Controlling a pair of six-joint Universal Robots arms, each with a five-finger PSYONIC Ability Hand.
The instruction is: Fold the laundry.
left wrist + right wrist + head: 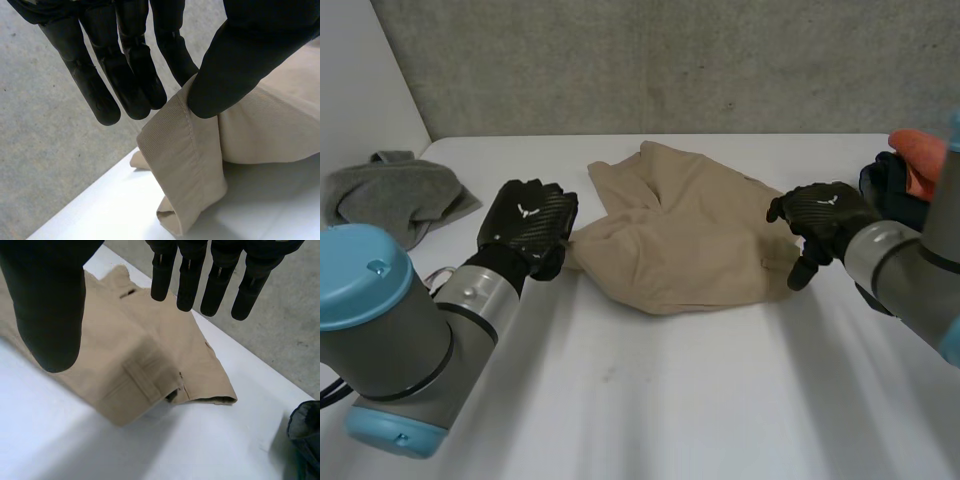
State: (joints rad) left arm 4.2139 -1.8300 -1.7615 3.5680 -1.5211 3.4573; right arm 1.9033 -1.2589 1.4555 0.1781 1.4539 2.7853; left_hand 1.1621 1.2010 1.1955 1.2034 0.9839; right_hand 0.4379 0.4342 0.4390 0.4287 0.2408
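A grey cloth (390, 195) is lying on the desk (650, 400), apart from the left hand (525, 222). A hem of the beige garment (680, 240) is being pinched between its thumb and fingers (132, 85) (only the very edge). The right hand (820, 215) is being held over the opposite side, fingers (214, 287) released. With one-sided pulling, the shallow pinch risks being lost and the cloth dragged.

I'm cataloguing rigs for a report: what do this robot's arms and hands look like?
Thick grey cylindrical arms; the left arm bears rounded light-blue caps. The left hand and right hand are black, their backs patterned like woven carbon with a small white mark, the fingers segmented.
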